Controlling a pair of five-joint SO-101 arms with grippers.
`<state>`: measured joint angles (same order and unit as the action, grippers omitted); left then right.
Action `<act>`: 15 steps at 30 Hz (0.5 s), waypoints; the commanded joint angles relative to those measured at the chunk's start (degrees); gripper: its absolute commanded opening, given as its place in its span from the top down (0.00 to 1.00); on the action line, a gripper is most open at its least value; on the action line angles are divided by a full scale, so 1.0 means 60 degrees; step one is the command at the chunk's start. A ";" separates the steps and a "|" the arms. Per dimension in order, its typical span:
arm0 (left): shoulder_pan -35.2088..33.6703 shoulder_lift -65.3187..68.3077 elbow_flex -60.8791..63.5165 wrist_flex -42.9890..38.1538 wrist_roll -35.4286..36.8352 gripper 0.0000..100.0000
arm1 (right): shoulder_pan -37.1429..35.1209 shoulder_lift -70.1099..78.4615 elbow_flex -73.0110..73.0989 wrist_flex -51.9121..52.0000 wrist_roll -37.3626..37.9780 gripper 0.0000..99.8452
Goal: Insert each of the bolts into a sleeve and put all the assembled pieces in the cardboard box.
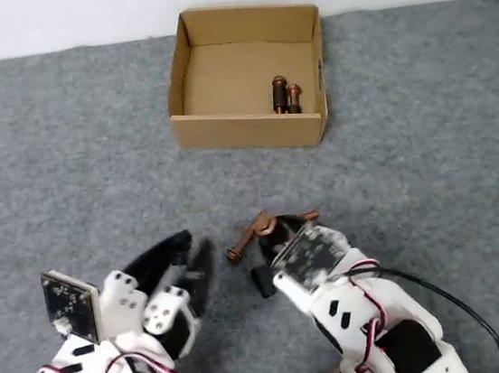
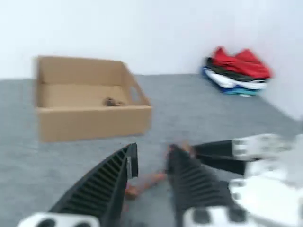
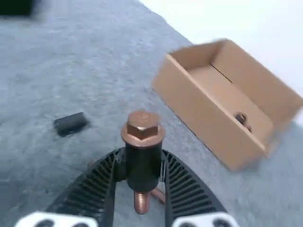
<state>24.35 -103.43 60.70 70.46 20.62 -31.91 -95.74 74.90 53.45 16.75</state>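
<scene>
One bolt (image 3: 143, 127) seated in black sleeve (image 3: 142, 172), pinched crosswise by right gripper (image 3: 142, 158) over grey carpet (image 1: 427, 146) (loose bolt (image 1: 239, 247) just beneath). Spare sleeve (image 3: 71, 124) close by. Left gripper (image 2: 152, 151) alongside, fingers spread. Cardboard box (image 1: 247, 132) beyond, two assembled pieces (image 1: 285, 94) inside. Folded clothes (image 2: 236, 71) far off.

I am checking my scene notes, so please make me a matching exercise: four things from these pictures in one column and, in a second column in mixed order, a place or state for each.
Things
1. left fingers
2. right fingers
3. loose sleeve
4. two finished pieces

Places or states
A. in the box
B. lying on the carpet
C. open
D. shut on a sleeved bolt

Pairs: 1-C, 2-D, 3-B, 4-A
</scene>
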 commanded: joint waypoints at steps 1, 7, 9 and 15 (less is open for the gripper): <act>-0.1319 0.0015 0.0110 -0.0029 -0.0952 0.99 | 0.1033 -0.0007 -0.0044 -0.0256 -0.1114 0.99; -0.3663 0.0015 0.2176 -0.0821 -0.1919 1.00 | 0.2777 0.1341 -0.1260 0.0857 -0.3253 0.99; -0.4205 0.0015 0.3055 -0.1568 -0.1993 1.00 | 0.3011 0.2322 -0.2110 0.1077 -0.3839 0.99; -0.4615 0.0015 0.5282 -0.3077 -0.1949 1.00 | 0.3084 0.5692 -0.4908 0.1282 -0.5084 0.99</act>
<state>-2.46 -103.25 88.84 56.22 9.36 -13.80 -69.98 56.00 61.45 -10.59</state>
